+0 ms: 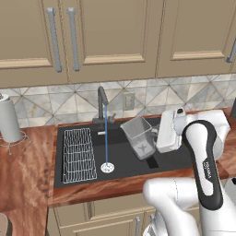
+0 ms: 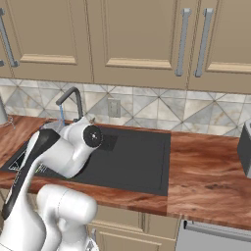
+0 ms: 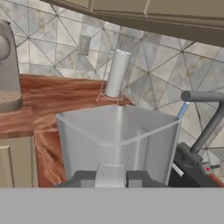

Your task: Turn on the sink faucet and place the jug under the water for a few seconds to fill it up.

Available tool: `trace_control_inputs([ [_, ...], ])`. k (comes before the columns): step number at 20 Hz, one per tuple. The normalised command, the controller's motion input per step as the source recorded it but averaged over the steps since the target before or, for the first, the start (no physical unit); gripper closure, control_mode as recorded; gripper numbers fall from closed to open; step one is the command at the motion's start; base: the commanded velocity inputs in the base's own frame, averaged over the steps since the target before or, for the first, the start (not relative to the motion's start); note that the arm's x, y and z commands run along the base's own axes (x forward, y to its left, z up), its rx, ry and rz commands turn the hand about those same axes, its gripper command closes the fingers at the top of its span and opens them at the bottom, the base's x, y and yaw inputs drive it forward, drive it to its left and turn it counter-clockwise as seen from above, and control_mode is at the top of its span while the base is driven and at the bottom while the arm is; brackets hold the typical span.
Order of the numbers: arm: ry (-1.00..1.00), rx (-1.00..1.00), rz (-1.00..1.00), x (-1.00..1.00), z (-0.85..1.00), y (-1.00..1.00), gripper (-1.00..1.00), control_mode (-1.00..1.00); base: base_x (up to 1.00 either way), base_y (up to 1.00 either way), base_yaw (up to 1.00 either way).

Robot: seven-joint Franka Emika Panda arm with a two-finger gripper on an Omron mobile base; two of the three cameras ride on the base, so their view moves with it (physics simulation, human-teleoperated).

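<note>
Wooden surface surrounds the sink; jaws clamp the jug mid-frame: rigid, slick, likely fragile glass; handle-side grip suits.

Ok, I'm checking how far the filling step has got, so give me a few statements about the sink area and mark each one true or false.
1. Water is running from the sink faucet. True.
2. The jug stands directly under the stream. False: it is held in the air to the right of the stream, tilted, above the sink.
3. The gripper is shut on the jug. True: the fingers clamp its near side.
4. The wire rack sits at the right end of the sink. False: it lies at the left end, left of the drain.
5. A paper towel roll stands on the counter left of the sink. True.
</note>
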Motion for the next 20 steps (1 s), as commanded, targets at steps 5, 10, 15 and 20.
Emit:
trace_control_inputs([
  [5,0.01,0.03,0.00,0.23,0.00,0.23,1.00,-1.00,0.00,0.00,0.00],
  [10,0.00,0.06,0.00,0.21,0.00,0.13,1.00,-1.00,0.00,0.00,0.00],
  [15,0.00,0.09,0.00,0.22,-0.02,0.09,1.00,-1.00,0.00,0.00,0.00],
  [20,0.00,0.10,0.00,0.24,-0.06,0.08,1.00,-1.00,0.00,0.00,0.00],
])
